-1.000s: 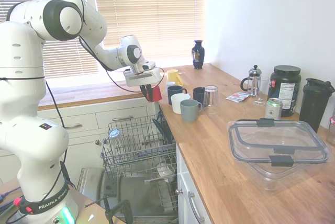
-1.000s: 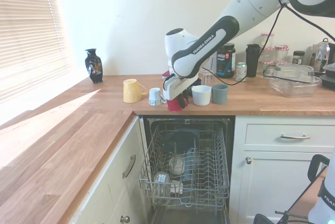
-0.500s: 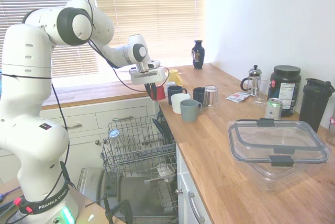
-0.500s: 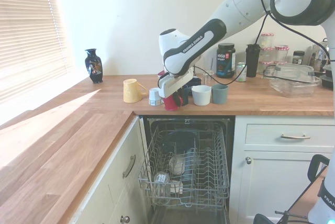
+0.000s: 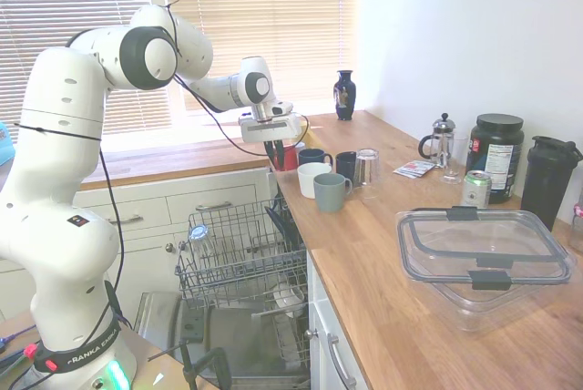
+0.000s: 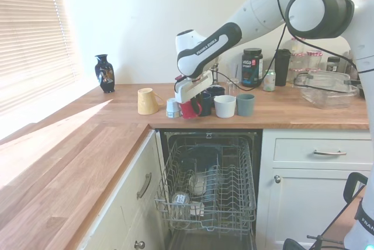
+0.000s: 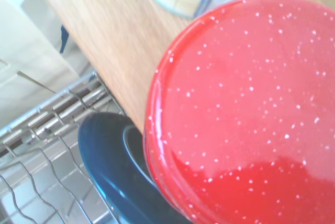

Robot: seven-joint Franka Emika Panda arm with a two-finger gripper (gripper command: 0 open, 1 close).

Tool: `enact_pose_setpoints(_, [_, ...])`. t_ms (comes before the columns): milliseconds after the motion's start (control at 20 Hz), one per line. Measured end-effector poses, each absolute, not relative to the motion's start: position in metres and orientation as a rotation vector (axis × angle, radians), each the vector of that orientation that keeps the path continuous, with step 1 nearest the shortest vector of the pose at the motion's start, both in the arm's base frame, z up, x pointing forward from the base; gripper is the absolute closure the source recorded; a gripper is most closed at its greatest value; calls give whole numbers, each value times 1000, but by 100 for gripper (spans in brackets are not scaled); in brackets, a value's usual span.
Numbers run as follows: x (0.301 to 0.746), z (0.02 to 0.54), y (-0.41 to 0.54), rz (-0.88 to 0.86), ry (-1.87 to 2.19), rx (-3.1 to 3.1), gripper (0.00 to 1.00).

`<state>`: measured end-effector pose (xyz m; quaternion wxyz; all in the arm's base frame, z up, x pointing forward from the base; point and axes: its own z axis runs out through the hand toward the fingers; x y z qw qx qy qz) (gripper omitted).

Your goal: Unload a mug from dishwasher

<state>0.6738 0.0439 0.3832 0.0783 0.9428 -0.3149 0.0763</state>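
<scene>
The gripper [image 6: 188, 99] is pinching the red mug [image 6: 189, 108] clear of the dishwasher rack [image 6: 205, 187], hovering over the wooden counter [image 6: 280, 113]; only setting down is remaining.

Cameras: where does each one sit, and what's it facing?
First exterior: beside the arm's base, facing the window; arm enters from the left, carrying the mug.
Second exterior: opposite side, facing the dishwasher front; arm enters from the right.
Wrist: close above the mug's speckled side; no robot parts visible.
Shared: all three show the mug, rack and countertop.
</scene>
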Motion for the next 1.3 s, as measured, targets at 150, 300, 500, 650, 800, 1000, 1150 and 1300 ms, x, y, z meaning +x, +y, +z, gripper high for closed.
enact_pose_setpoints(150, [682, 381, 44, 213, -943, 2822, 100])
enact_pose_setpoints(300, [688, 367, 42, 189, -938, 2816, 100])
enact_pose_setpoints(500, [695, 354, 39, 171, -940, 2816, 100])
enact_pose_setpoints(650, [701, 351, 36, 169, -949, 2820, 100])
enact_pose_setpoints(800, [707, 349, 33, 156, -957, 2820, 0])
enact_pose_setpoints(1000, [712, 349, 32, 147, -947, 2821, 0])
enact_pose_setpoints(1150, [713, 349, 32, 146, -946, 2821, 0])
enact_pose_setpoints(1300, [713, 349, 32, 144, -945, 2820, 0])
